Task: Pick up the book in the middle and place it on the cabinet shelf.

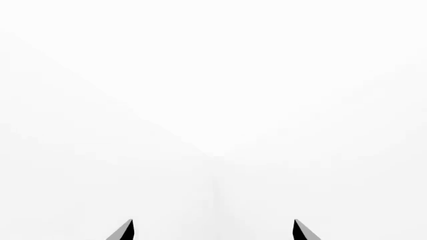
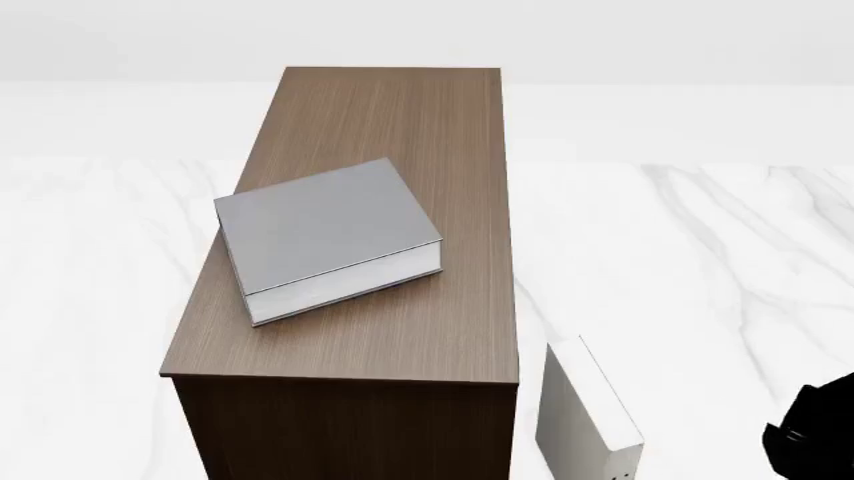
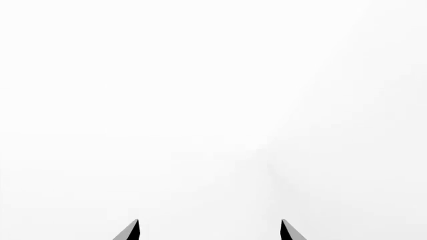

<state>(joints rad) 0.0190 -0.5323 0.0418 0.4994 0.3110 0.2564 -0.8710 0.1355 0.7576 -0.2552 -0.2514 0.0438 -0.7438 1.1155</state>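
White marble floor all round; grey book lies flat on the cabinet shelf top, skewed, page edges toward the robot, long axis hard to call; left gripper and right gripper both spread, empty.

Grey book flat on cabinet shelf top, skewed to cabinet edges, page edges toward camera. White book upright on marble floor, just beside cabinet's right front corner. Dark robot part at bottom right corner.
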